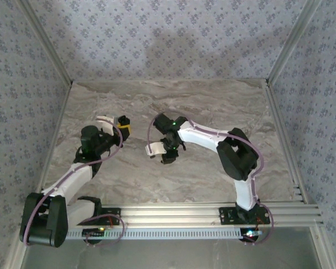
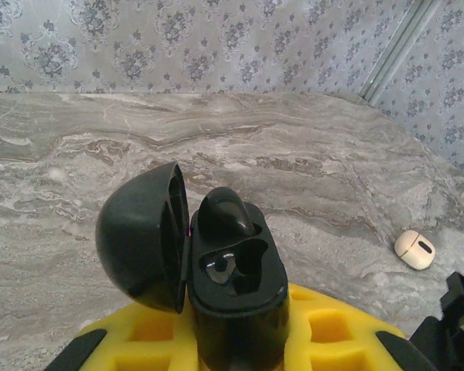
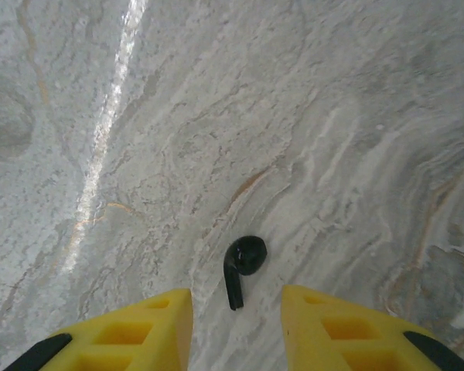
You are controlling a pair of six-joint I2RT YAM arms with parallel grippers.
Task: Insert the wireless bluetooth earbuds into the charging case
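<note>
My left gripper (image 2: 237, 334) is shut on the black charging case (image 2: 240, 309), holding it upright above the table between yellow fingers (image 2: 332, 332). Its lid (image 2: 139, 232) hangs open to the left. One black earbud (image 2: 224, 212) sits in the far slot, and the near slot (image 2: 236, 267) is empty. In the top view this gripper (image 1: 123, 126) is left of centre. The other earbud (image 3: 246, 256) lies on the marble, stem pointing toward me. My right gripper (image 3: 236, 300) hovers open over it, fingertips on either side of the stem and not touching; it shows at mid-table (image 1: 169, 155).
A small white oval object (image 2: 414, 249) lies on the marble table (image 1: 213, 101) to the right of the case. Metal rails (image 1: 291, 145) edge the table on the right and at the front. Patterned walls enclose the back and sides.
</note>
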